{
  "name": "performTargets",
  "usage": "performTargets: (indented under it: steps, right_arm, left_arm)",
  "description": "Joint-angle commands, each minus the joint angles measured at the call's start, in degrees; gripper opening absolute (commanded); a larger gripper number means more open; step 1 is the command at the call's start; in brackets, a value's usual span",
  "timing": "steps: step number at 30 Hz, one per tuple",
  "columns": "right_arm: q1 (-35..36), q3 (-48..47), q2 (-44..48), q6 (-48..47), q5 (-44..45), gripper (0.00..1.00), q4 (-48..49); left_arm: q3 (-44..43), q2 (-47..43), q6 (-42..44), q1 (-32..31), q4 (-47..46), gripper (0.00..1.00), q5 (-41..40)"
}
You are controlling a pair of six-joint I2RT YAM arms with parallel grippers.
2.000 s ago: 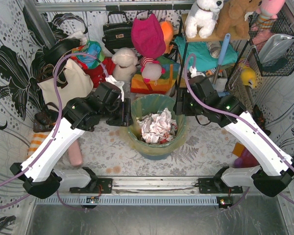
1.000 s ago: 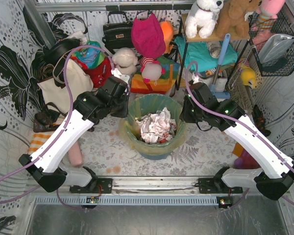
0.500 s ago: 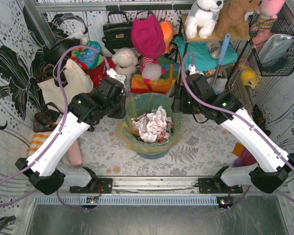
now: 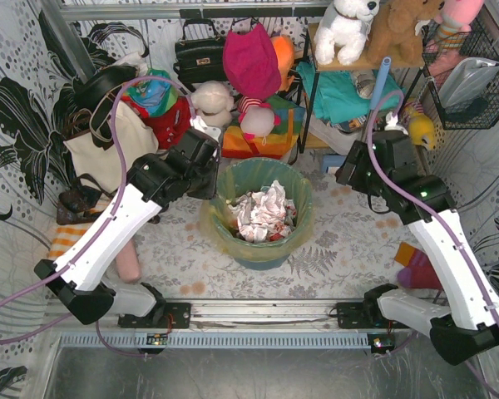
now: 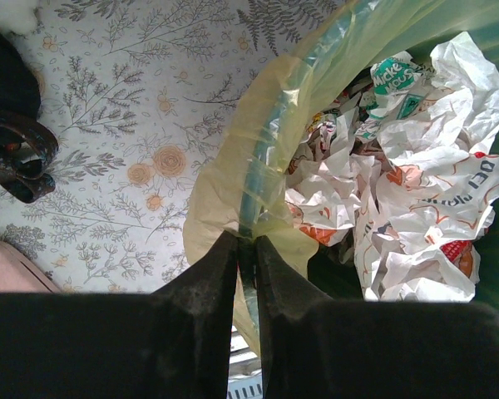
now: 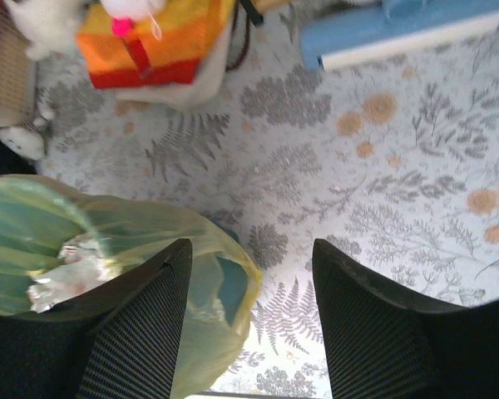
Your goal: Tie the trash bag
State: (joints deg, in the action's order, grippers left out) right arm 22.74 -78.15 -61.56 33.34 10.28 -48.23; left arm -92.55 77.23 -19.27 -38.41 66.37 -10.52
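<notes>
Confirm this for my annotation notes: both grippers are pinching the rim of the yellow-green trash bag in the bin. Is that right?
Not both. The left gripper pinches the trash bag rim, but the right gripper stands open, holding nothing, as the right wrist view shows.

free: floral floor (image 4: 349, 241) right of trash bag (image 4: 219, 237) | blocked: soft toys (image 4: 212, 104) behind, tote bag (image 4: 116, 154) left

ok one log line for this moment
left hand: shut on bag rim | right hand: open, empty, beside bag | bag: untied, mouth open, paper inside
</notes>
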Motion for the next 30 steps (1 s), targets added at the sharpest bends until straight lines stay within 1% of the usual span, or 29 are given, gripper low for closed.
performTargets:
  steps: [1,7,11,15,18,21,28,30]
  right_arm:
    - [-4.12,10.25,1.52,-0.43,-12.01,0.59,6.82]
    - [-6.47,27.10,4.14,1.81,-21.99,0.58,15.97]
    - [-6.72,38.86,7.45,6.08,-30.10,0.58,29.76]
    - [-6.86,45.96,6.28,10.32,-34.70,0.56,37.41]
    - [-6.85,50.13,4.98,11.62,-36.63,0.53,42.89]
    - [-6.85,52.22,2.84,11.88,-38.07,0.49,46.47]
    - [-6.86,55.79,-0.84,13.67,-41.48,0.49,54.77]
    - [-6.84,56.63,-1.73,14.25,-42.22,0.47,56.52]
  left_arm:
    - [-1.71,0.71,1.83,0.65,-3.19,0.22,-0.44]
    - [-0.80,0.64,2.05,0.92,-4.90,0.22,-0.81]
    - [0.35,0.54,2.17,1.14,-5.95,0.22,-0.73]
    - [0.92,1.05,2.26,1.28,-6.09,0.22,-0.64]
    - [1.71,0.84,1.99,1.24,-6.77,0.22,-0.30]
    - [2.26,0.77,1.71,1.26,-7.04,0.22,0.05]
    - [2.00,0.90,1.36,1.24,-6.96,0.22,0.50]
    - [1.87,0.90,1.34,1.24,-6.87,0.22,0.62]
